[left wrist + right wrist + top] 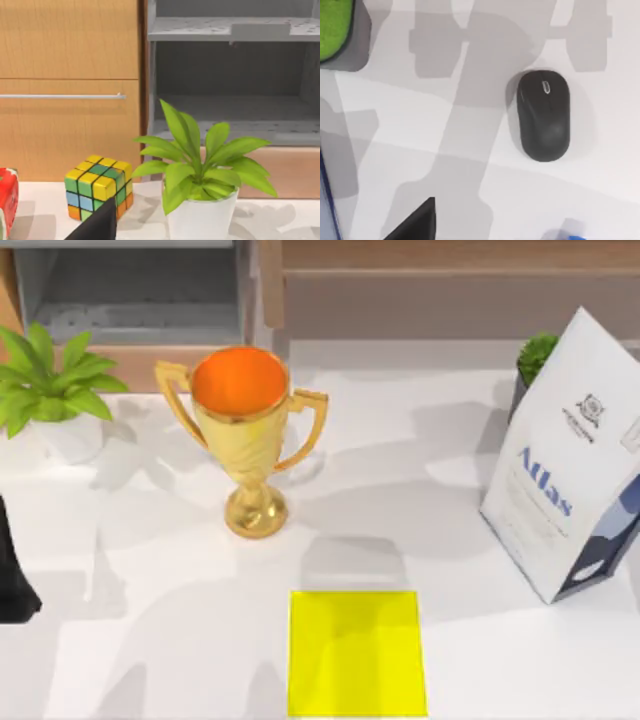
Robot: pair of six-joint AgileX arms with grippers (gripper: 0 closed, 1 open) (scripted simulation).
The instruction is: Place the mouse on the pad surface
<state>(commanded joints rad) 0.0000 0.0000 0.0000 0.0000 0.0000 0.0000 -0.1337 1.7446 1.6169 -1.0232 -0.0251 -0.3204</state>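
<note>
Item: mouse [543,115], lying free on the bare desk [600,165] beside a green plant [334,27] — I judge it light, rigid, slick-shelled, best pinched across its narrow flanks; jaws' state: can't tell.

gold trophy [245,435] mid-table | white Atlas bag [570,465] right | potted plant [50,390] left | puzzle cube [99,187]

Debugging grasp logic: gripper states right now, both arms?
Left gripper: cannot be told.
Right gripper: cannot be told; above the table, mouse lying free, not held.
</note>
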